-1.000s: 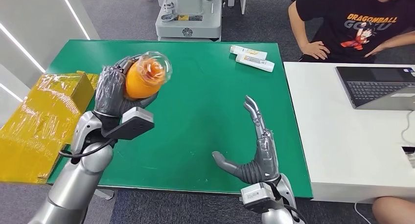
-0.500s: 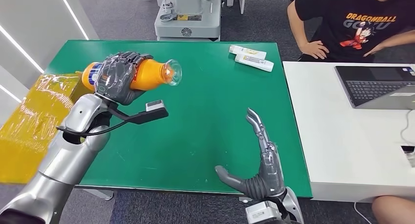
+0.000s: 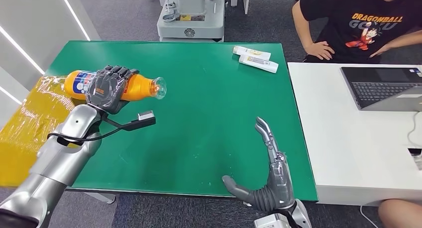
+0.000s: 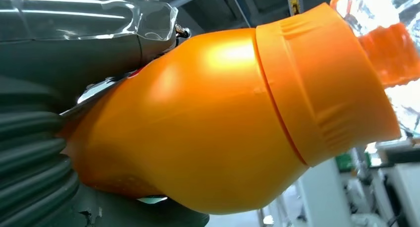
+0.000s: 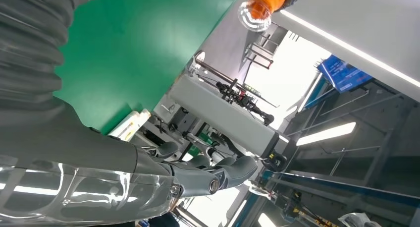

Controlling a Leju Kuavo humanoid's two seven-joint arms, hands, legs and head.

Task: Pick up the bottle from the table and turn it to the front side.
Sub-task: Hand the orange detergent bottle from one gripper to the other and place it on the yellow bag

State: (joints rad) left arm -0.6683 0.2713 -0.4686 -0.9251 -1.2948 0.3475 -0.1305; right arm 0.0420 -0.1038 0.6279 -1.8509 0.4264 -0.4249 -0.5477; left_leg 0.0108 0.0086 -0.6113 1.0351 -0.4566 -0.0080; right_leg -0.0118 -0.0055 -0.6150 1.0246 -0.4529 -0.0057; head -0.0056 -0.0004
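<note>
Silver forearm low on the right, and the right hand (image 3: 266,180) hangs over the near edge of the green table (image 3: 209,118), fingers spread apart and pointing up, thumb stuck out to the side, nothing in it; across from it, further out and to the left, the left hand (image 3: 108,87) is wrapped round the middle of the orange bottle (image 3: 130,86), holding it clear above the table; the bottle lies roughly level, its clear-wrapped cap end poking out of the hand toward the table's middle, its blue-labelled base sticking out the other side over a yellow wrapped box (image 3: 30,123); close up from the left wrist, the bottle's orange shoulder (image 4: 213,118) sits snug against the palm; well beyond the right hand, near the table's far edge, two white tubes (image 3: 256,58) lie side by side; off to the right past that hand, a white desk (image 3: 348,153) carries an open laptop (image 3: 385,88), and a person in a black T-shirt (image 3: 363,24) sits behind it.
</note>
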